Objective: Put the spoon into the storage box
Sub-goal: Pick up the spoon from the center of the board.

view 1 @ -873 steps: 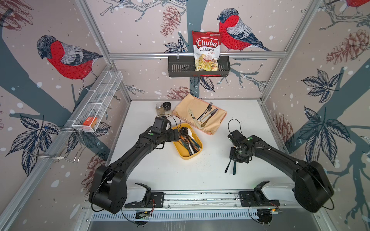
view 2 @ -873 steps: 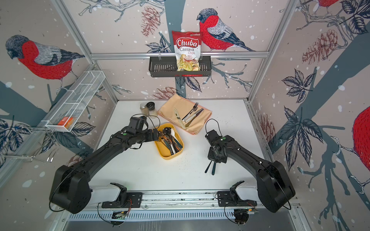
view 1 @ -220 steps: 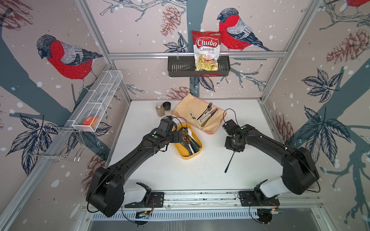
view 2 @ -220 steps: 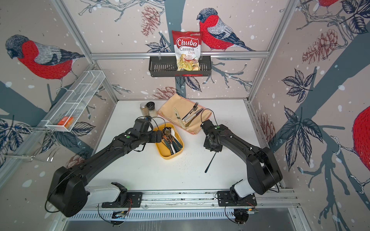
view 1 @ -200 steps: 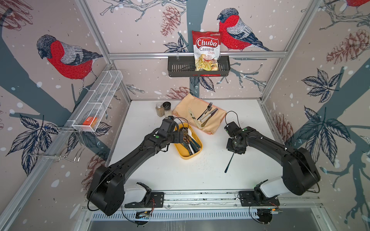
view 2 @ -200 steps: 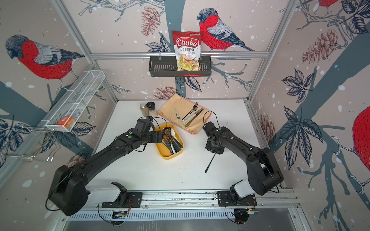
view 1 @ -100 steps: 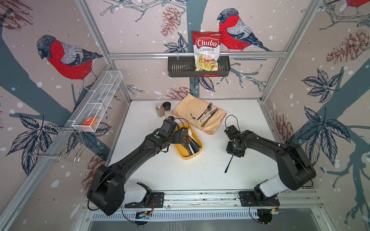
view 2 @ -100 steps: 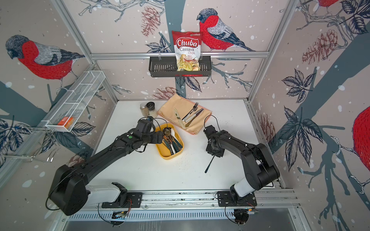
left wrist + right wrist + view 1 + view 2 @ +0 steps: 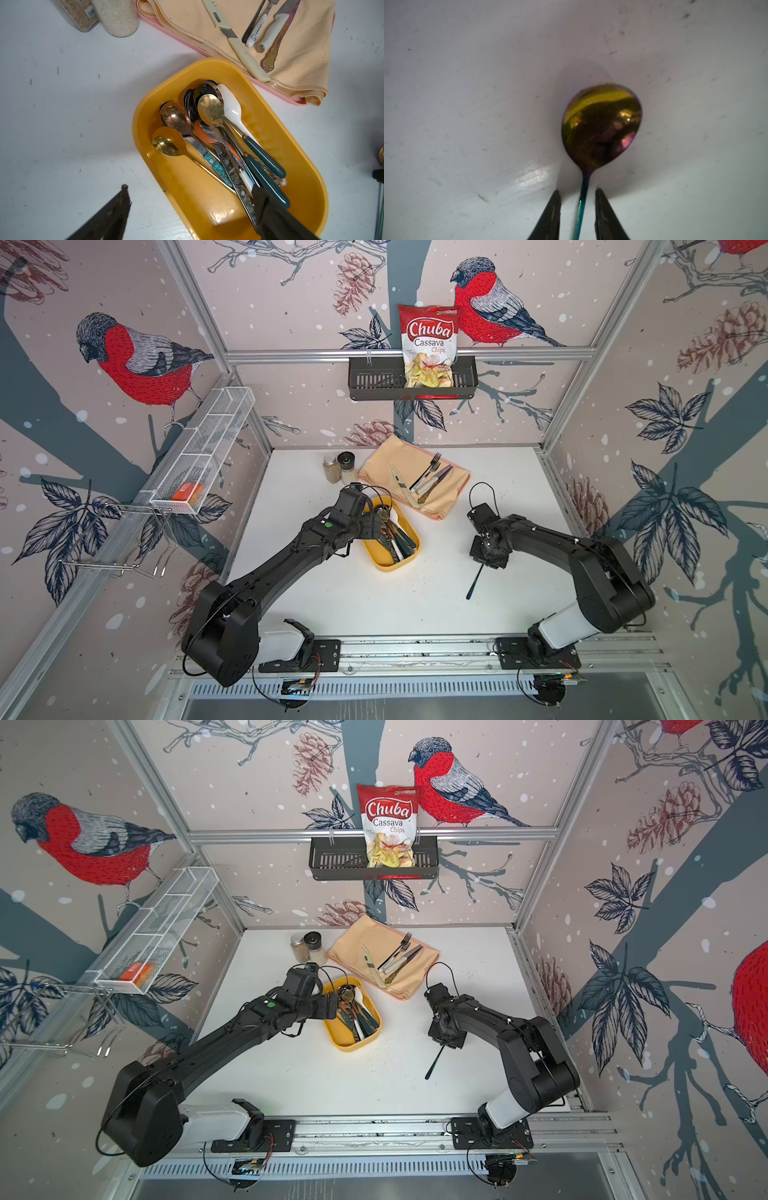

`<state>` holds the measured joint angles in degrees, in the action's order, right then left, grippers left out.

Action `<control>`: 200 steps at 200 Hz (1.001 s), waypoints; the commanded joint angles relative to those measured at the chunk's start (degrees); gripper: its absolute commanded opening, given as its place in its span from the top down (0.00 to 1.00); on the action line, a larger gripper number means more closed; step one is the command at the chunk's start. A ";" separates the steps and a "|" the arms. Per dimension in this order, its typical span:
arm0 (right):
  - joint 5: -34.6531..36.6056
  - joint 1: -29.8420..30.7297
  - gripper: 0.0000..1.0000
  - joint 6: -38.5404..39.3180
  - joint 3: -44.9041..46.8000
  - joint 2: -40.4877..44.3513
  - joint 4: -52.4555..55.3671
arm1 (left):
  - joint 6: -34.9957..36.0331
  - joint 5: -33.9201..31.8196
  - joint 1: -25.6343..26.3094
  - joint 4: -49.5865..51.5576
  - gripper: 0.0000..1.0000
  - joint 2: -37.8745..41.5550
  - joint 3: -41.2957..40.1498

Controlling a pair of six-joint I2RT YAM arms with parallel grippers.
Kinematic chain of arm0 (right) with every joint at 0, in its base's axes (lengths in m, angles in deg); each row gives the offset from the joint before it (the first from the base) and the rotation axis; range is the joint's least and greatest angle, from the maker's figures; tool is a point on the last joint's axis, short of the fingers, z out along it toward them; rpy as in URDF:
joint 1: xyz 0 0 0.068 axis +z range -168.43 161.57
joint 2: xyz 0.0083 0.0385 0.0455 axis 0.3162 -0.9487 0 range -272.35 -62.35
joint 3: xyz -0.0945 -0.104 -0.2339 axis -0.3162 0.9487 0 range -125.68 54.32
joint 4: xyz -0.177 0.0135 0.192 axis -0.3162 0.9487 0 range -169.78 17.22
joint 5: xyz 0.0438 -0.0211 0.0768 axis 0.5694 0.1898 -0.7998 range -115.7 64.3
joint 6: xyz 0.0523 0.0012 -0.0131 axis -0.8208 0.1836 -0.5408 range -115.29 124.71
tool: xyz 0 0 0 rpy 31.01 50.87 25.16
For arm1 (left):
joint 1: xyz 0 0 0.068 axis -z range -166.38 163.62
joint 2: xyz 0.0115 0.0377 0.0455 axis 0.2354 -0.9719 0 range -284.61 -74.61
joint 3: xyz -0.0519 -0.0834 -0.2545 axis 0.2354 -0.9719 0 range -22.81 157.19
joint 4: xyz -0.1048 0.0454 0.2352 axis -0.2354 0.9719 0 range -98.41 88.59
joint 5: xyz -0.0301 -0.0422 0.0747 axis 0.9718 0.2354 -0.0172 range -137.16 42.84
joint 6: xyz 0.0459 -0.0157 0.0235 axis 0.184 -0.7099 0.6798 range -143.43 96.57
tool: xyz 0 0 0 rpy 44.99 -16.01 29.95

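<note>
A robot lab booth got up as a kitchen: a metal frame (image 9: pixel 409 353) holds bird-print walls (image 9: pixel 141 364), two robot arms (image 9: pixel 282 568) are mounted on a rail (image 9: pixel 415 652) by a white table (image 9: pixel 374 605), with a chip bag (image 9: pixel 428 344) and cutlery (image 9: pixel 430 479) set out

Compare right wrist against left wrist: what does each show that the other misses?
Right wrist only: the iridescent spoon lying on the white table, its handle running between the right gripper's fingertips with a gap on each side, so not yet clamped.
Left wrist only: the yellow storage box holding a pile of spoons, the cloth with cutlery on it, two shakers, and the left gripper spread wide, one finger over the box.
Both: the white table, and jaws standing open.
</note>
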<state>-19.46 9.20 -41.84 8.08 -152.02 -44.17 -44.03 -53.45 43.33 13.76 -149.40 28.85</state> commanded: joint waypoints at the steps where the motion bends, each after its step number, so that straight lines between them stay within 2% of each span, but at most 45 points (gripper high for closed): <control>1: -0.01 -0.20 0.77 0.05 1.42 -0.96 -0.51 | 0.09 -0.92 0.11 0.79 0.07 -0.01 0.06; 49: -0.54 -0.05 0.92 1.25 2.21 -1.38 -0.81 | -0.39 -1.24 0.14 1.08 0.06 0.26 -0.46; 93: 0.77 0.27 0.97 3.07 1.05 -0.98 0.88 | -1.72 -1.47 0.06 1.29 0.05 0.42 -1.11; 124: 3.60 0.54 0.99 5.12 -3.18 0.06 3.85 | -3.50 -1.66 -1.18 1.50 0.05 1.33 -1.81; 168: 4.85 1.96 1.00 9.47 -13.25 1.25 8.23 | -7.28 3.50 -8.45 -0.21 0.04 5.10 -5.93; 200: 6.06 5.10 1.00 13.09 -23.29 -1.41 10.54 | -10.38 8.40 -14.06 -2.68 0.04 8.52 -10.93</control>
<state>-15.25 12.50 -32.68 -9.63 -151.70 -36.63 -51.03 -49.95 32.23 13.89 -142.71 20.41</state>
